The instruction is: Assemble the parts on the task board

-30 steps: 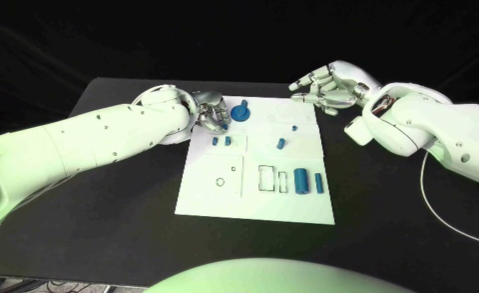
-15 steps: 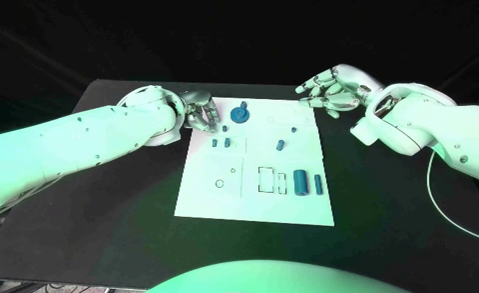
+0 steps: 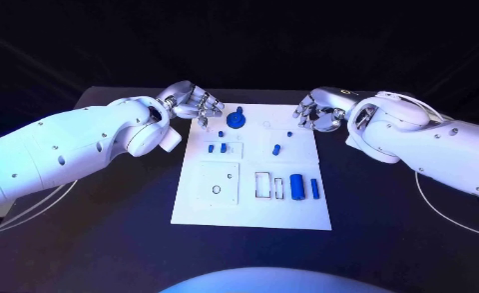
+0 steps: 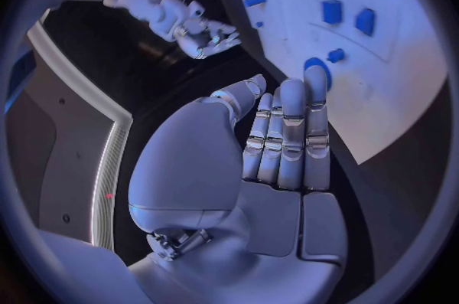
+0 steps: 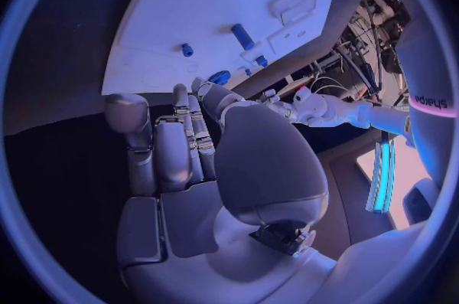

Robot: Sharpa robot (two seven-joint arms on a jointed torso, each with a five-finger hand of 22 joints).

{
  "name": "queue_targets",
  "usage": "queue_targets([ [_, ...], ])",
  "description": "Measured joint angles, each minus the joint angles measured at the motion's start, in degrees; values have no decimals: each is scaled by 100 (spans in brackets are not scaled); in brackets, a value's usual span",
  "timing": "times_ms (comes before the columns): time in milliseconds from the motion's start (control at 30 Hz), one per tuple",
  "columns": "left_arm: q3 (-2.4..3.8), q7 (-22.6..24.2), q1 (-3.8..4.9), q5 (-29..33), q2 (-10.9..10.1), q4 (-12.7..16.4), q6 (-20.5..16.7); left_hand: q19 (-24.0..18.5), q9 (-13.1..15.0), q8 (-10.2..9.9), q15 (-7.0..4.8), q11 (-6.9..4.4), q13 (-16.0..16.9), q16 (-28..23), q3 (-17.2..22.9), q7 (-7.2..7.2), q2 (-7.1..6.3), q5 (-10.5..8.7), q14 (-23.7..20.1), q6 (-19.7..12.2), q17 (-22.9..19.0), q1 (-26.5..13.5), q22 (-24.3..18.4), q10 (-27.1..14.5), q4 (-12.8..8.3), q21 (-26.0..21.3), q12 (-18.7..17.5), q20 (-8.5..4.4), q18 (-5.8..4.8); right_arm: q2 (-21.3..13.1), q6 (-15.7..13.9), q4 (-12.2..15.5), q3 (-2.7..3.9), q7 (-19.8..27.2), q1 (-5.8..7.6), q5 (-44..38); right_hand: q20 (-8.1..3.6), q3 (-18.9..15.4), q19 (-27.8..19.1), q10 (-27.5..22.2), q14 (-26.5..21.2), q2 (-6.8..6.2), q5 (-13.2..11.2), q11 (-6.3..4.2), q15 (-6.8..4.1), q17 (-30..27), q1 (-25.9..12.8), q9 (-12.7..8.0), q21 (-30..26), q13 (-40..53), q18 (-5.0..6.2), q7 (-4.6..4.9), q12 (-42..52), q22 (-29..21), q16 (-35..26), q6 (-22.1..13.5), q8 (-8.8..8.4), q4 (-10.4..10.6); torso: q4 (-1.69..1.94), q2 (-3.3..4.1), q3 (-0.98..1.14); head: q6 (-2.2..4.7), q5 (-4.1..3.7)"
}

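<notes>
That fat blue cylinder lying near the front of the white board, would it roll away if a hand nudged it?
Probably. The blue cylinder lies on its round side on the flat task board, so a sideways nudge would likely roll it. It looks small, solid and stiff, so probably light. Its smooth surface might slip between silver fingers.

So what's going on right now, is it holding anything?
Left hand open, empty, at board's far left corner. Right hand open, empty, at far right edge. Blue parts loose on board. Nothing in the way.
</notes>
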Motion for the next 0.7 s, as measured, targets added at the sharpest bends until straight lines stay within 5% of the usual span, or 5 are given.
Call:
queue_targets([
  [267,-7,735,-11,2407,-110,158,-213,0,0,32,-9,-19,53,-20,-145,-9,34,0,-9,48,-89,-34,-104,21,19,-116,166,0,-1,240,159,-102,-31,-259,-102,-1033,0,78,0,1,0,-79,-176,1,0,-42,-33,-7,0,-303,0,-20,-201,-56,-40,20,-84,1,-2,4,-1,49,-73],
  [700,-10,1095,-20,3323,-136,323,-248,22,1,32,-9,-20,67,-20,-203,-9,34,-1,-9,48,-129,-34,-149,20,-3,-148,232,-22,-2,516,348,-291,-45,-375,-206,-1518,-20,158,20,-20,0,-102,-243,-20,-1,-68,-56,-7,-36,-500,0,-40,-287,-101,-67,39,-143,-3,3,6,-1,49,-91],
])
